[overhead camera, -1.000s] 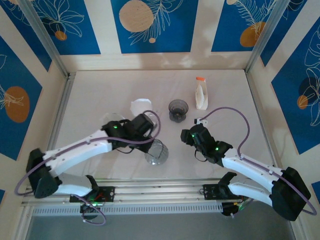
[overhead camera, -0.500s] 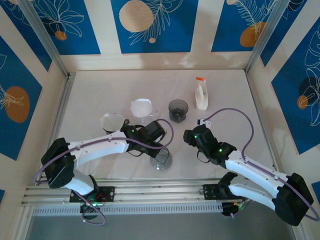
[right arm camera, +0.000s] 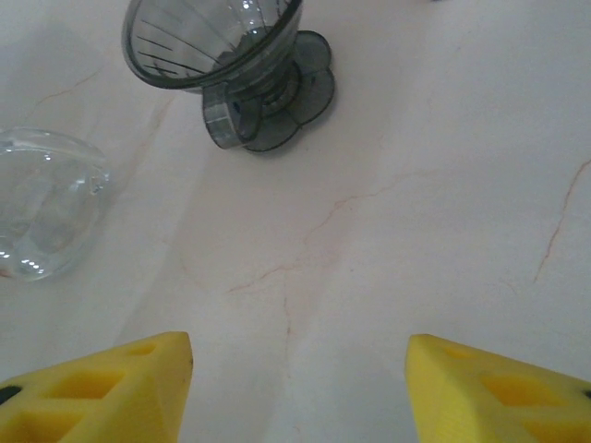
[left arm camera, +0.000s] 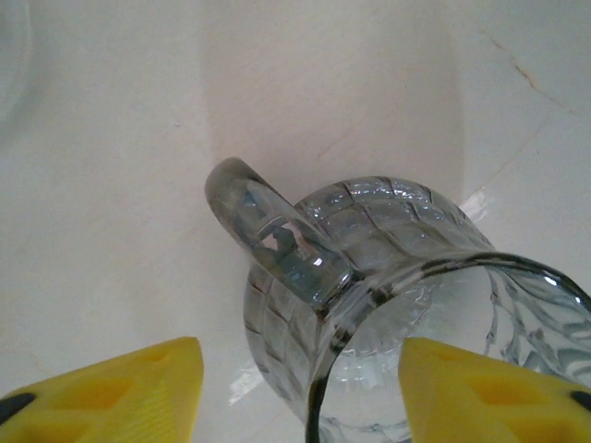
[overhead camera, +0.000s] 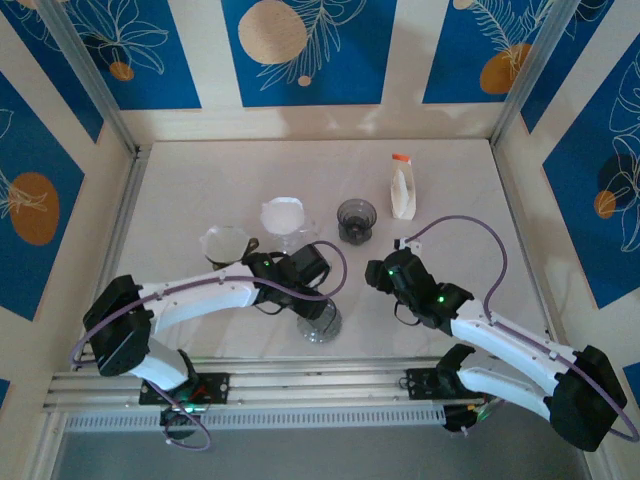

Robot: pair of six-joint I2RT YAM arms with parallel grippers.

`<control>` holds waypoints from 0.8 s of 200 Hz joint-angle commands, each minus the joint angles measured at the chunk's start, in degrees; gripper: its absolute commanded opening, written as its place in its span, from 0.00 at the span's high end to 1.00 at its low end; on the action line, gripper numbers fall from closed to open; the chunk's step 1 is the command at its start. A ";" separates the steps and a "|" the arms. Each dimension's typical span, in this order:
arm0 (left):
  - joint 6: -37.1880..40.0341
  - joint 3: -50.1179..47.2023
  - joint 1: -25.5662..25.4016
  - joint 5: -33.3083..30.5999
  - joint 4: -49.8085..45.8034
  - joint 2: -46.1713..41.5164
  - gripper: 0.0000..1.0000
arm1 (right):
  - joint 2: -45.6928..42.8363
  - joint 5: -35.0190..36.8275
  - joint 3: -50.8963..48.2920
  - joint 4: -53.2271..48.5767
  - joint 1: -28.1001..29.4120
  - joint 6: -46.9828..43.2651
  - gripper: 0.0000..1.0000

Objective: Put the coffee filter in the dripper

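Mid-frame from above, the white paper coffee filter (overhead camera: 283, 215) sits just left of the dripper (overhead camera: 356, 218). It looks light, floppy and crushable, so I'd pinch its rim gently. Left tool (left arm camera: 297, 360) stands open at a glass mug (left arm camera: 369, 268). Right tool (right arm camera: 300, 346) is spread and empty.

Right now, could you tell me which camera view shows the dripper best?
The right wrist view: the dark dripper stands close and upright, its ribbed cone, handle and base clear, far rim cropped. The top external view shows it small, from above. The left wrist view looks at a glass mug.
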 commanded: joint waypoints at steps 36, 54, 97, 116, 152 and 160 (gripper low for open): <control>2.30 10.28 -0.32 -4.57 -1.35 -10.44 0.00 | 9.91 -6.07 12.28 -2.11 -5.79 -1.85 0.32; 3.21 10.91 -0.28 -6.32 -0.47 -13.77 0.00 | 15.98 -11.08 17.69 -4.42 -10.32 -2.27 0.34; 5.21 4.23 -0.32 -12.50 6.52 -27.23 0.00 | 30.68 -14.11 30.48 -7.87 -14.49 -5.65 0.44; 6.45 0.74 -0.30 -13.71 8.43 -32.27 0.00 | 35.54 -13.38 34.48 -9.24 -15.99 -6.02 0.46; 7.00 -5.00 -0.28 -18.87 10.22 -39.82 0.00 | 41.65 -10.62 39.49 -11.88 -17.43 -6.26 0.48; 6.85 -6.05 -0.30 -19.53 10.68 -41.12 0.00 | 42.72 -10.46 40.30 -12.37 -17.62 -6.16 0.48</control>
